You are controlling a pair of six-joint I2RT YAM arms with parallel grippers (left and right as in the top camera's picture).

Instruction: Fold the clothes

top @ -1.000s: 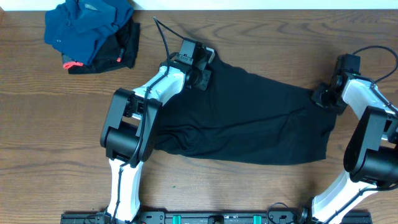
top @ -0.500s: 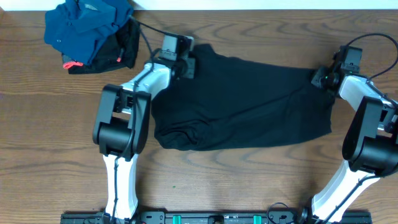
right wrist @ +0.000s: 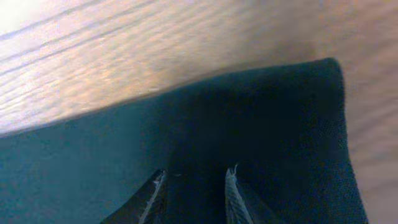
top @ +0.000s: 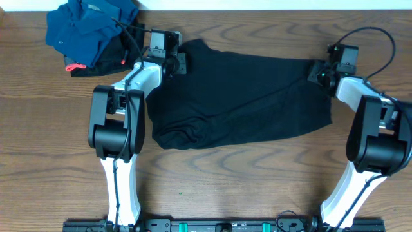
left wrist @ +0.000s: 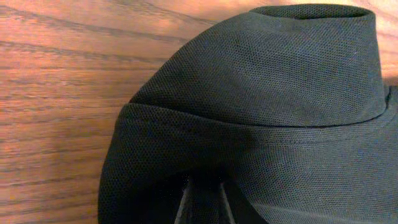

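The clothes (top: 244,96) are one plain black garment spread across the middle of the wooden table, bunched at the lower left. At its far left corner my left gripper (top: 177,62) is shut on a fold of the cloth. In the left wrist view the narrow fingers (left wrist: 185,200) pinch black fabric (left wrist: 261,93) that humps up ahead of them. My right gripper (top: 317,73) sits at the garment's far right corner. In the right wrist view its jaws stand apart over the flat cloth (right wrist: 93,162), and the gripper (right wrist: 196,177) is open.
A crumpled dark blue garment (top: 90,26) lies at the far left corner, on top of a small black piece (top: 129,51) with red-pink tags (top: 76,66). The table's far edge (top: 257,9) runs just behind both grippers. Bare wood (top: 257,187) lies in front.
Both arms have moved toward the far edge, the left one also leftward, pulling the garment back and flatter. The right jaws have spread wider.
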